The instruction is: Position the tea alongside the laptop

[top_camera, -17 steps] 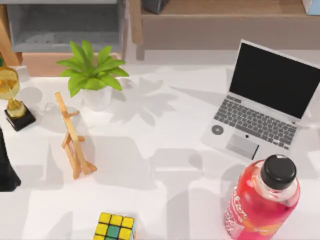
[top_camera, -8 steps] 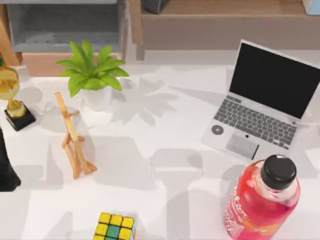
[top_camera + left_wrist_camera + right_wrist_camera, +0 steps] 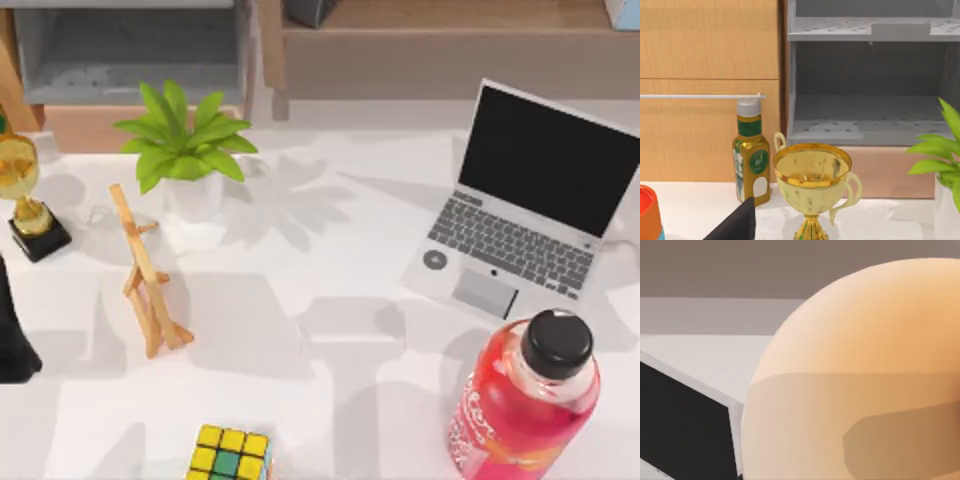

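While tea crowds laptop | pink bottle just beside

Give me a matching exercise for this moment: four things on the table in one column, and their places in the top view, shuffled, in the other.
Things:
1. laptop
2. pink-red bottle
3. trophy
4. colour cube

Places:
A. left edge of the table
B. bottom edge, left of centre
C. right side, towards the back, lid open
D. bottom right, in front of the laptop

Pairs: 1-C, 2-D, 3-A, 4-B
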`<move>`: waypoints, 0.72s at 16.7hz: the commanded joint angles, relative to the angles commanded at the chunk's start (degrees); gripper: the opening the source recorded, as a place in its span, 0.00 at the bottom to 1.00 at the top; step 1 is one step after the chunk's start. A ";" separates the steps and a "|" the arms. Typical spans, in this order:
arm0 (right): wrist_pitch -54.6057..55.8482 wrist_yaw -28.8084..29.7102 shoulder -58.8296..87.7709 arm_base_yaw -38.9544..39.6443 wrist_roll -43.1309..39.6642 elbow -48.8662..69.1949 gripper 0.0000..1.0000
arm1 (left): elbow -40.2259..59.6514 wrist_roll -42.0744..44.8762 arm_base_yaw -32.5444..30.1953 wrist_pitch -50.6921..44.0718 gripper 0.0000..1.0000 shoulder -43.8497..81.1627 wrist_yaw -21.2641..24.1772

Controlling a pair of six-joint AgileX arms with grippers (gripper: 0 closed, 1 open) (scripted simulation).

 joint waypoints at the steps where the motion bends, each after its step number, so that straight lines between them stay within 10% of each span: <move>1: 0.54 0.03 0.27 0.01 0.01 -0.28 0.00 | 0.00 0.00 0.00 0.00 1.00 0.00 0.00; 12: 1.04 0.21 2.86 0.08 0.09 -2.88 0.08 | 0.00 0.00 0.00 0.00 1.00 0.00 0.00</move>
